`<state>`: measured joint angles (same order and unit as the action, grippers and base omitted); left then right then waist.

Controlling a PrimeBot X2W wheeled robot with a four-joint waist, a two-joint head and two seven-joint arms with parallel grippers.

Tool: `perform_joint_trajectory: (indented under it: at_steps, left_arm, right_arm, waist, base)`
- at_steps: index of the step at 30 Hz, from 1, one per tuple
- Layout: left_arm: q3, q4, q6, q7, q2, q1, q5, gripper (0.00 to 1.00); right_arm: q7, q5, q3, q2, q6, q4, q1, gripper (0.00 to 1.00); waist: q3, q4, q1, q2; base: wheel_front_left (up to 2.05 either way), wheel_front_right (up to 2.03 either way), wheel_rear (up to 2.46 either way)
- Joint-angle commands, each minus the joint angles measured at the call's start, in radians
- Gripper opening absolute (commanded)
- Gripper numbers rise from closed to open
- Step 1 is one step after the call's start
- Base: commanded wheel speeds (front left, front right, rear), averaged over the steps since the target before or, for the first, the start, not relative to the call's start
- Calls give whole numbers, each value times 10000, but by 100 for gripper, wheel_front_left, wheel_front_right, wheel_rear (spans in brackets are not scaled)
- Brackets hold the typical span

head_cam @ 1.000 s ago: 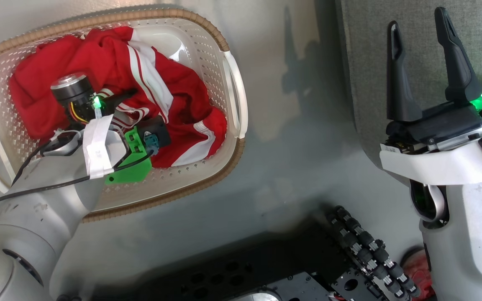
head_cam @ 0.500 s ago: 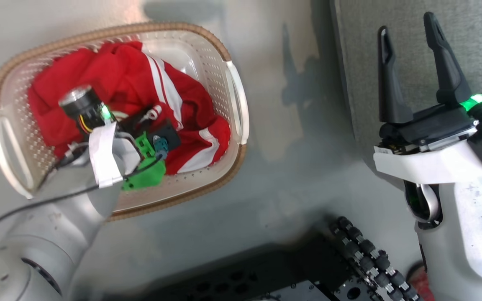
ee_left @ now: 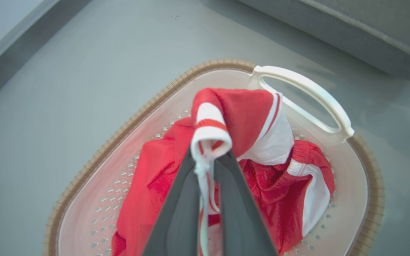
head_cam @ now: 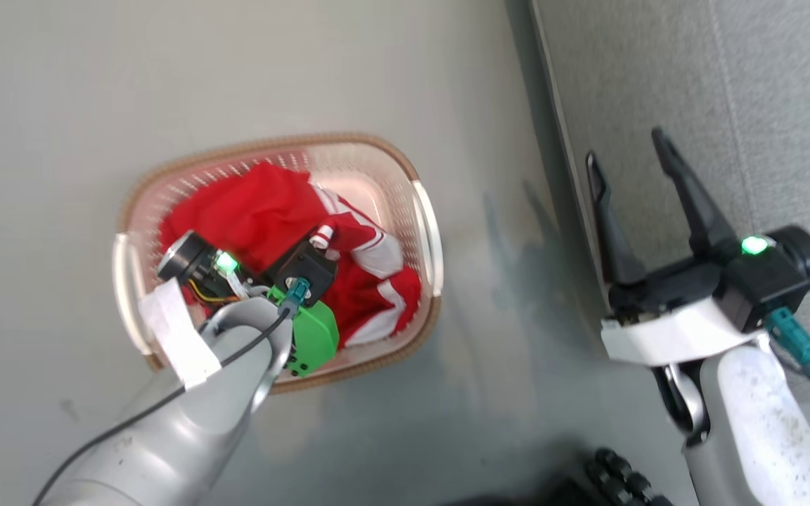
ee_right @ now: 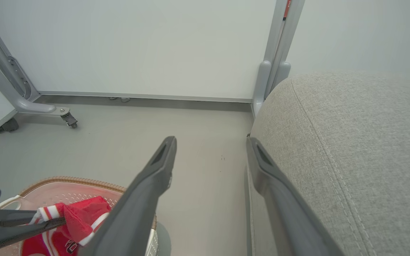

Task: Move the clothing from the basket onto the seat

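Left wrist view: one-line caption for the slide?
Left gripper shut on striped red clothing over the basket.

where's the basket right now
In the head view the basket sits on the grey floor, left of centre, below the left gripper pinching the clothing, with the seat off to its right.

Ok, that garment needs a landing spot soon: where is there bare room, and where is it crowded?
Bare: the grey seat ahead of the open right hand, and the floor between basket and seat. Crowded: the basket, heaped with the clothing, where the left hand is shut on a white-striped cuff.
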<state>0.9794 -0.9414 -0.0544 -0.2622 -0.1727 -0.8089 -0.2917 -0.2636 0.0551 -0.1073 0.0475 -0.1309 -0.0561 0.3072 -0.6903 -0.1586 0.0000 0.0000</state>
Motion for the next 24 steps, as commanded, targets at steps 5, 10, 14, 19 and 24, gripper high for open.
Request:
perform_joint_trajectory:
  at_steps: [5, 10, 14, 19, 24]
  left_arm:
    - [-957, 1734, -608, -23, -162, 1177, 18, 0]
    - [-1951, 2933, -853, -25, -180, 2168, 33, 0]
    - [-2678, 3738, -831, -25, -114, 2868, 138, 0]
    - [-3281, 4580, -768, -25, -165, 3518, 535, 0]
    - [-3670, 5289, -668, -25, -203, 3822, 894, 0]
  right_arm:
    - [-18, -279, -190, 45, 3, 512, -952, 100]
    - [-19, -339, -609, 52, 3, 938, -1525, 100]
    - [-18, -207, -829, 50, 3, 1178, -1848, 100]
    - [-18, -102, -1053, 47, 3, 1371, -2263, 100]
    - [-17, -76, -1214, 47, 3, 1417, -2544, 100]
  waist:
    - [2971, 1103, 0, 0]
    - [3949, 1179, 0, 0]
    - [4607, 1079, 0, 0]
    - [5344, 934, 0, 0]
    - [5725, 874, 0, 0]
  base:
    - [0, 0, 0]
    - [0, 0, 0]
    - [0, 0, 0]
    - [0, 0, 0]
    - [0, 0, 0]
